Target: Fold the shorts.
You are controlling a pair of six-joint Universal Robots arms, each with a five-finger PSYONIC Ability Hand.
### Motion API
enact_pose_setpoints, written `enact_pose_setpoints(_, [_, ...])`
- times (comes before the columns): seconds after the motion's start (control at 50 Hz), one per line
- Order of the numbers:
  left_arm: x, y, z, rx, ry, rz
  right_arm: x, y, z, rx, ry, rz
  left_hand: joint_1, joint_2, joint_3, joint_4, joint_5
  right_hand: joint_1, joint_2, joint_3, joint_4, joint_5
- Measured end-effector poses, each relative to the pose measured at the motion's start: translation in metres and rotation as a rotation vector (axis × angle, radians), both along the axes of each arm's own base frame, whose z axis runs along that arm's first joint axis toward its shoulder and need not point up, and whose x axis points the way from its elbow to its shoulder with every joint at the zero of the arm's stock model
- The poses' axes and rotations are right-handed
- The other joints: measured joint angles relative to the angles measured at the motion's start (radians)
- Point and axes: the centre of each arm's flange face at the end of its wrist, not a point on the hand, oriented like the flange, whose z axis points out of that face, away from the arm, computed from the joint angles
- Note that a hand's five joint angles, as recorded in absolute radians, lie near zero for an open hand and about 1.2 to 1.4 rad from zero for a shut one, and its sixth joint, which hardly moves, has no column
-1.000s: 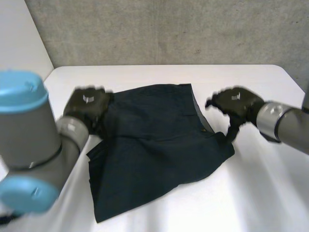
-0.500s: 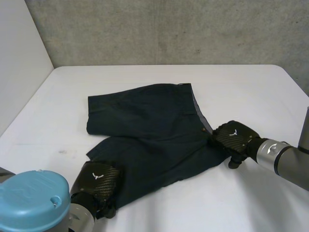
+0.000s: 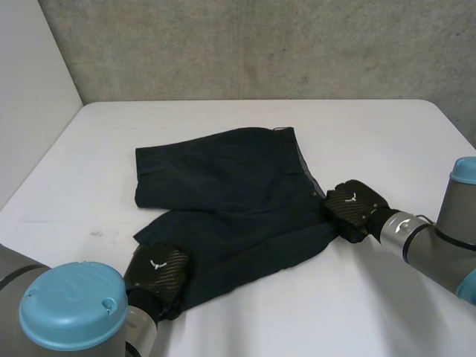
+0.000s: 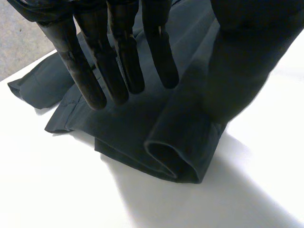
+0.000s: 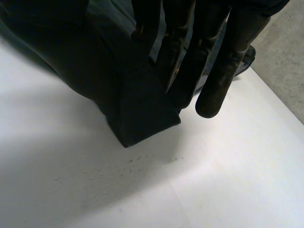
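Dark navy shorts (image 3: 230, 193) lie flat in the middle of the white table (image 3: 372, 134), waistband toward my right arm. My left hand (image 3: 158, 271) rests on the near leg's hem corner. In the left wrist view its straight fingers (image 4: 118, 57) lie over the cloth, and the hem (image 4: 180, 152) curls up against the thumb. My right hand (image 3: 353, 204) sits at the near end of the waistband. In the right wrist view its fingers (image 5: 190, 61) press that corner of the shorts (image 5: 137, 114) against the thumb.
A grey concrete wall runs behind the table and a white panel stands at the left. My left arm's blue cap (image 3: 71, 316) is low at the near left; my right forearm (image 3: 439, 238) crosses the near right.
My left hand left the shorts' far left corner and came down on the near hem. My right hand dropped onto the waistband's end and closed on it.
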Motion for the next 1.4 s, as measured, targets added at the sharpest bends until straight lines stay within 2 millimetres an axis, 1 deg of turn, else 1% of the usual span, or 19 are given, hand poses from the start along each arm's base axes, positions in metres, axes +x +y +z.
enact_pose_setpoints(0.12, [-0.002, -0.003, -0.003, -0.007, 0.006, -0.001, 0.0, -0.002, -0.003, 0.002, 0.011, -0.017, 0.419, 0.461, 0.456, 0.457, 0.444, 0.012, 0.008, 0.01, 0.015, 0.021])
enact_pose_setpoints(0.24, [-0.003, -0.003, -0.001, -0.019, -0.007, -0.011, -0.002, -0.002, 0.005, -0.001, 0.018, -0.038, 0.419, 0.486, 0.479, 0.493, 0.445, 0.012, 0.008, 0.01, 0.015, 0.021])
enact_pose_setpoints(0.34, [0.0, 0.0, 0.009, -0.048, -0.081, -0.053, -0.006, 0.006, 0.028, 0.01, 0.038, -0.057, 0.419, 0.488, 0.481, 0.496, 0.445, 0.012, 0.008, 0.01, 0.015, 0.021])
enact_pose_setpoints(0.46, [0.016, 0.017, 0.027, -0.023, -0.275, -0.146, -0.017, 0.044, 0.064, 0.104, 0.181, 0.001, 0.419, 0.489, 0.481, 0.496, 0.445, 0.012, 0.008, 0.019, 0.016, 0.021])
enact_pose_setpoints(0.52, [0.022, 0.024, 0.031, 0.005, -0.33, -0.177, -0.02, 0.056, 0.071, 0.133, 0.228, 0.028, 0.419, 0.489, 0.481, 0.496, 0.445, 0.012, 0.008, 0.019, 0.016, 0.021])
enact_pose_setpoints(0.54, [0.028, 0.032, 0.034, 0.047, -0.379, -0.212, -0.025, 0.075, 0.08, 0.191, 0.302, 0.074, 0.419, 0.489, 0.481, 0.496, 0.445, 0.012, 0.008, 0.022, 0.016, 0.021])
enact_pose_setpoints(0.6, [0.034, 0.041, 0.037, 0.118, -0.424, -0.254, -0.032, 0.097, 0.09, 0.265, 0.369, 0.127, 0.419, 0.489, 0.481, 0.496, 0.445, 0.012, 0.008, 0.022, 0.016, 0.021])
enact_pose_setpoints(0.72, [0.036, 0.031, 0.043, 0.156, -0.413, -0.243, -0.035, 0.109, 0.098, 0.304, 0.394, 0.165, 0.419, 0.49, 0.482, 0.496, 0.445, 0.012, 0.008, 0.022, 0.016, 0.021])
enact_pose_setpoints(0.8, [0.027, 0.003, 0.05, 0.076, -0.348, -0.191, -0.033, 0.097, 0.095, 0.289, 0.375, 0.13, 0.419, 0.49, 0.483, 0.496, 0.445, 0.012, 0.008, 0.022, 0.016, 0.022])
enact_pose_setpoints(0.82, [0.02, -0.014, 0.054, 0.016, -0.311, -0.167, -0.031, 0.082, 0.092, 0.279, 0.351, 0.084, 0.419, 0.491, 0.484, 0.496, 0.453, 0.012, 0.008, 0.022, 0.016, 0.036])
enact_pose_setpoints(0.88, [0.006, -0.041, 0.061, -0.087, -0.254, -0.139, -0.028, 0.067, 0.088, 0.267, 0.324, 0.032, 0.419, 0.491, 0.484, 0.497, 0.459, 0.012, 0.008, 0.022, 0.016, 0.038])
enact_pose_setpoints(1.04, [-0.05, -0.131, 0.075, -0.383, -0.145, -0.101, 0.005, -0.001, 0.08, 0.082, 0.268, -0.17, 0.419, 0.491, 0.485, 0.497, 0.459, 0.012, 0.008, 0.022, 0.016, 0.039])
enact_pose_setpoints(1.16, [-0.083, -0.186, 0.058, -0.481, -0.142, -0.088, 0.028, -0.04, 0.077, -0.099, 0.205, -0.226, 0.419, 0.491, 0.485, 0.497, 0.459, 0.012, 0.008, 0.022, 0.016, 0.039])
enact_pose_setpoints(1.2, [-0.086, -0.192, 0.055, -0.489, -0.143, -0.085, 0.031, -0.045, 0.077, -0.121, 0.194, -0.23, 0.419, 0.491, 0.485, 0.497, 0.459, 0.012, 0.008, 0.022, 0.016, 0.039])
enact_pose_setpoints(1.22, [-0.093, -0.207, 0.046, -0.507, -0.144, -0.079, 0.034, -0.05, 0.076, -0.143, 0.182, -0.233, 0.419, 0.491, 0.485, 0.497, 0.459, 0.012, 0.008, 0.022, 0.016, 0.039])
enact_pose_setpoints(1.24, [-0.096, -0.216, 0.04, -0.518, -0.145, -0.074, 0.041, -0.066, 0.069, -0.217, 0.145, -0.245, 0.419, 0.491, 0.485, 0.497, 0.459, 0.012, 0.008, 0.022, 0.016, 0.043])
enact_pose_setpoints(1.32, [-0.104, -0.245, 0.02, -0.555, -0.138, -0.052, 0.052, -0.089, 0.053, -0.329, 0.093, -0.269, 0.419, 0.488, 0.483, 0.495, 0.459, -0.002, -0.043, -0.029, -0.044, 0.005])
enact_pose_setpoints(1.38, [-0.105, -0.253, 0.013, -0.567, -0.134, -0.045, 0.056, -0.096, 0.046, -0.374, 0.072, -0.277, 0.419, 0.456, 0.457, 0.453, 0.455, -0.002, -0.043, -0.029, -0.044, 0.005])
enact_pose_setpoints(1.4, [-0.106, -0.261, 0.005, -0.576, -0.129, -0.039, 0.062, -0.102, 0.039, -0.419, 0.048, -0.284, 0.161, 0.203, 0.207, 0.221, 0.234, -0.398, -0.491, -0.449, -0.47, -0.365])
